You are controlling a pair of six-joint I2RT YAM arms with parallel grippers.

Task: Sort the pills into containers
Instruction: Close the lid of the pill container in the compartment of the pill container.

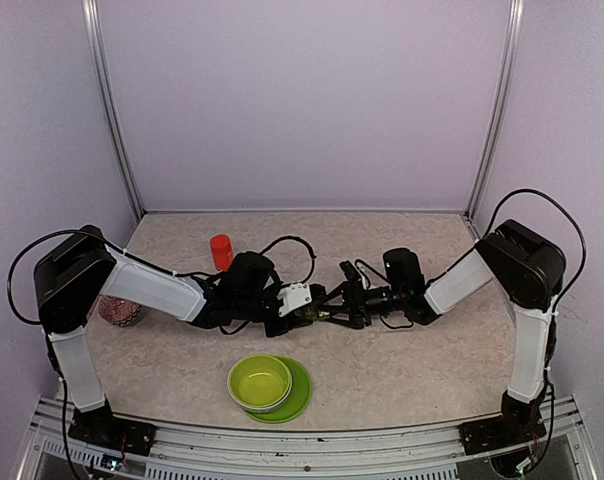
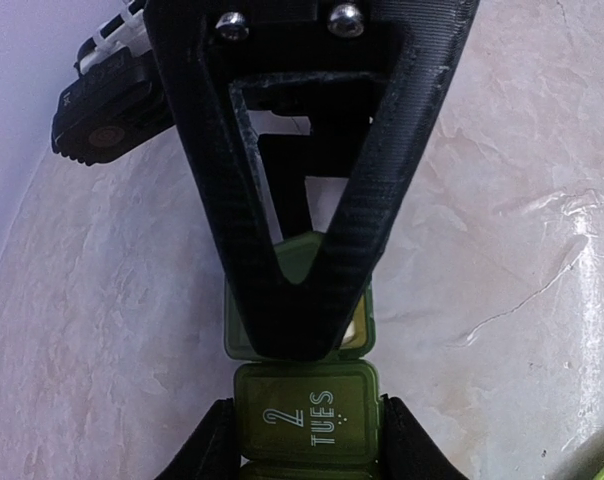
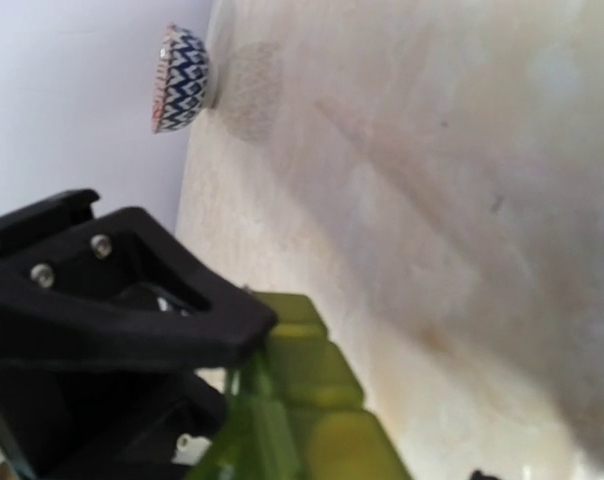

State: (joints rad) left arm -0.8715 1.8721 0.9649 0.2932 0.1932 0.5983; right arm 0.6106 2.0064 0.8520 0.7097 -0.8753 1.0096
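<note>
Nearest, low in the top view, the lime-green bowl sits on its plate, apart from the work. Just beyond, at mid-frame, both hands meet over the containers, which the left holds up off the bench. The left hand is clenched on the compartment marked "2 TUES", a finger against each side. The right hand points its parted fingertips at the next compartment up the frame. The step looks like opening a lid. Doing it well likely means the left hand keeping the strip still and firm while the right lifts gently at the lid's lip, so the box neither twists nor jumps. Whether the right pinches that lip I cannot tell. Only the left wrist view shows the label and the grip. The right wrist view, blurred on the strip, gives the clearest sight of a patterned bowl at its upper left. Only the top view shows the orange-red bottle farther back.
</note>
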